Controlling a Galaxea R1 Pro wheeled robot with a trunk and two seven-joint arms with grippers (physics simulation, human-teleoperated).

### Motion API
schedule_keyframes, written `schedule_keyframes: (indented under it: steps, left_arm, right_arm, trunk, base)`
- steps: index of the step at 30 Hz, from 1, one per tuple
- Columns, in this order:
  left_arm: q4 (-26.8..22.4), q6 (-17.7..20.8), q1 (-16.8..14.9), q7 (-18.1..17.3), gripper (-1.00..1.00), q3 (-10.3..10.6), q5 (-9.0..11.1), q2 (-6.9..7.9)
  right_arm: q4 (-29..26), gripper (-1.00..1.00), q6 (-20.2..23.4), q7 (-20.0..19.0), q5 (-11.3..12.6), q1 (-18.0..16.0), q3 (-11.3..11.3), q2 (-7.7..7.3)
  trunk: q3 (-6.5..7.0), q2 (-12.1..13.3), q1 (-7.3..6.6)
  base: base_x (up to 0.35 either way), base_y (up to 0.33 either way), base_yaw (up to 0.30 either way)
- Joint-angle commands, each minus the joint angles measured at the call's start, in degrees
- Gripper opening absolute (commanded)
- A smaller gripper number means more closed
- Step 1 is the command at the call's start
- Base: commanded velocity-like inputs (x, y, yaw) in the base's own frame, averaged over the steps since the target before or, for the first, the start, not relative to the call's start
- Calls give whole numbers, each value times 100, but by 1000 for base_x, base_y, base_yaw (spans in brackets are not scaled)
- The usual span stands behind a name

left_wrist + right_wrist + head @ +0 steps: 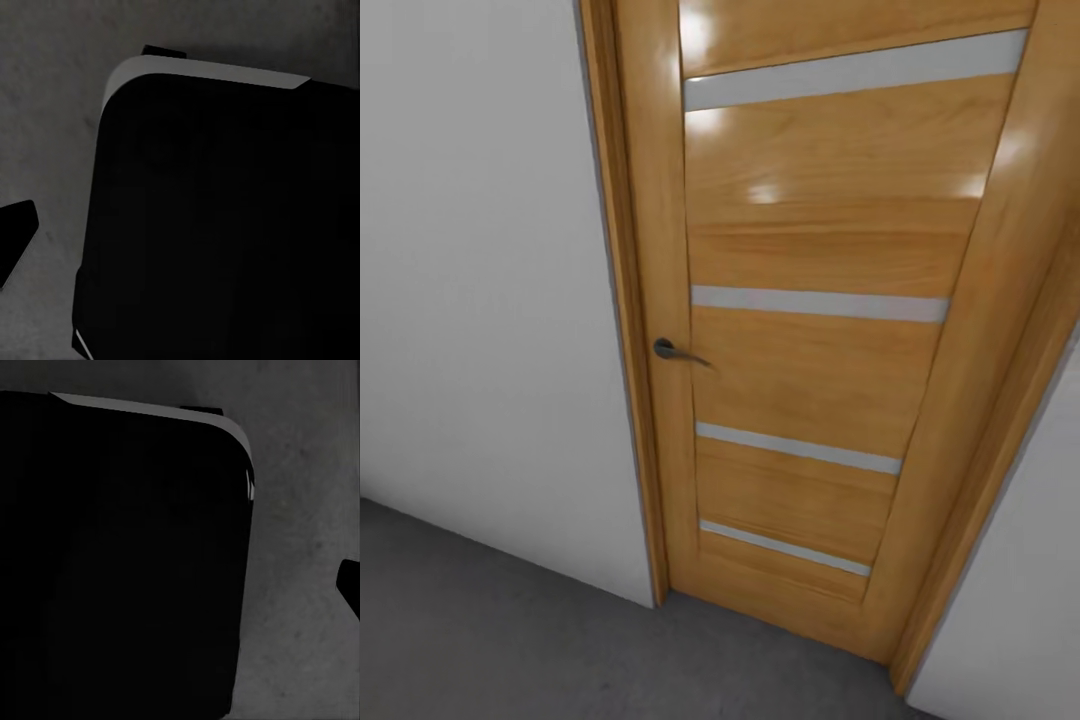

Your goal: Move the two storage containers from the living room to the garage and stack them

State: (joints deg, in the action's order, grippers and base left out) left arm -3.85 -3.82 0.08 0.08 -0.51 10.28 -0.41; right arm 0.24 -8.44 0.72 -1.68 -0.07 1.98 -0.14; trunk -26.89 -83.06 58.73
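Fingertip (16, 234) over concrete floor (490, 640); orange-wood door (800, 300) shut

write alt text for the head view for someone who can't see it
A closed orange-wood door with pale horizontal stripes and a small dark lever handle stands between plain white walls, above a dark grey mottled concrete floor.

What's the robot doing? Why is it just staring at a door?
Right now nothing is being carried. The robot's head camera faces a closed orange-wood door with pale stripes and a small dark handle, set in a white wall. Dark grey concrete floor lies in front of it. Both wrist cameras look down at that floor beside a big black part of the robot itself. It looks to be on its way between rooms; no storage container is in sight here.
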Motion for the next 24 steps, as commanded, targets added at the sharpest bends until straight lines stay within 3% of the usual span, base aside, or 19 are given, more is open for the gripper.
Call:
schedule_keyframes:
  steps: [1,11,24]
  left_arm:
    - [-2,-14,1,1,100,-2,36,-2]
    - [-2,-14,1,1,100,-2,40,-1]
    - [-4,-14,1,1,100,-2,43,-3]
  right_arm:
    - [3,100,-18,7,-17,-2,17,-1]
    - [3,100,-18,3,-17,-2,20,-3]
    - [3,100,2,-60,-26,-2,34,-24]
  trunk:
    - [-4,-2,0]
    - [-4,-2,0]
    - [-4,-2,0]
  base:
    - [5,1,-284]
    - [1,0,-257]
    - [0,0,-23]
